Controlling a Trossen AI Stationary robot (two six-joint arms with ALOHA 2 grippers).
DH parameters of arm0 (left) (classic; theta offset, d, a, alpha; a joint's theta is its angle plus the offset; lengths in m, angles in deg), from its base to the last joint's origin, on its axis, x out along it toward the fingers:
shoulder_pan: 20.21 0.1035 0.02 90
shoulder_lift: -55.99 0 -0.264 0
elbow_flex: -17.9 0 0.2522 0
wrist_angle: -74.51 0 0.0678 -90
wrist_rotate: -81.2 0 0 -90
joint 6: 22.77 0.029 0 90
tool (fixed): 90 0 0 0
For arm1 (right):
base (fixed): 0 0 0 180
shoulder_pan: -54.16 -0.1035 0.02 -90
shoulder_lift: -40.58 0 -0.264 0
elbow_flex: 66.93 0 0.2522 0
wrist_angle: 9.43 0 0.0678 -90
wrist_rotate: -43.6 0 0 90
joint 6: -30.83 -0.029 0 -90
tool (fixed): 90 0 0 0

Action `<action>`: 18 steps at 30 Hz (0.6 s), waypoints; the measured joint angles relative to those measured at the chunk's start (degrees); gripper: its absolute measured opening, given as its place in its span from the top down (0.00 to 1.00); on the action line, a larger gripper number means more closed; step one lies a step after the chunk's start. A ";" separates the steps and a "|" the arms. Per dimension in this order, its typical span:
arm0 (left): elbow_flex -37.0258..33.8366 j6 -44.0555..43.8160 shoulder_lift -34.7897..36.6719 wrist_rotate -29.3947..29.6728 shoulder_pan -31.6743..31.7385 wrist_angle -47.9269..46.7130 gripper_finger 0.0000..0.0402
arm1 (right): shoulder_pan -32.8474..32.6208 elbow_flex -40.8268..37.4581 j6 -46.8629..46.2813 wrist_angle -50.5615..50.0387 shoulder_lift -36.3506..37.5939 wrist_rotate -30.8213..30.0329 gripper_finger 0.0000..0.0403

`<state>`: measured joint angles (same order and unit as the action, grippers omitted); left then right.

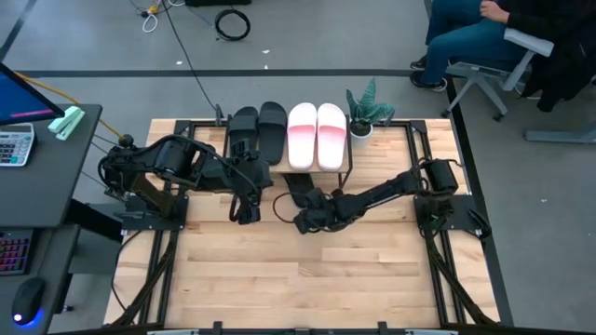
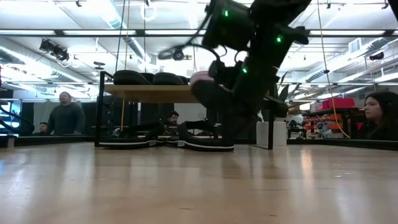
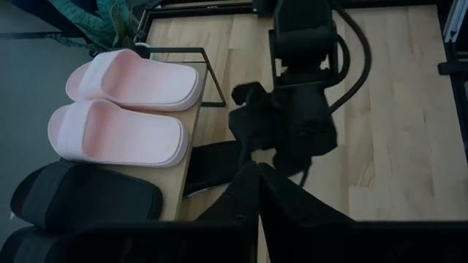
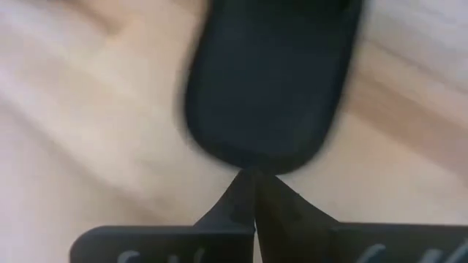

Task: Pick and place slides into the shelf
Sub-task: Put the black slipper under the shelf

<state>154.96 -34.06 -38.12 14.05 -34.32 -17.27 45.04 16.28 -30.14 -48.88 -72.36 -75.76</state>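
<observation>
Right gripper (image 1: 304, 221) sitting fingers pressed together, empty, at near end of black flip-flop (image 1: 299, 189); sandal's long axis running far toward shelf (image 1: 341, 170). You're nearest with right; left gripper (image 1: 245, 213) also pinched, waiting left.

Shelf (image 1: 343, 169) top filled by four slides (image 1: 317, 135); both arms crowd its front; near table (image 1: 307, 279) open

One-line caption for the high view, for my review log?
Black slides and pink slides sit atop the shelf; right claw nudges a black flip-flop beneath.
</observation>
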 joint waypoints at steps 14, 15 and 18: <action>0.00 -0.02 0.00 0.00 0.00 -0.37 0.94 | 5.01 0.14 1.21 7.42 -3.37 0.21 1.00; 0.00 0.00 0.00 0.02 0.00 -0.34 0.95 | 5.23 0.34 2.19 9.70 -4.07 0.42 1.00; 0.00 -0.04 0.00 0.00 0.00 -0.37 0.97 | 5.49 0.42 4.08 13.67 -4.53 1.24 1.00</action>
<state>154.96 -34.10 -38.12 14.06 -34.32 -17.64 50.53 16.70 -26.06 -35.22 -76.89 -74.53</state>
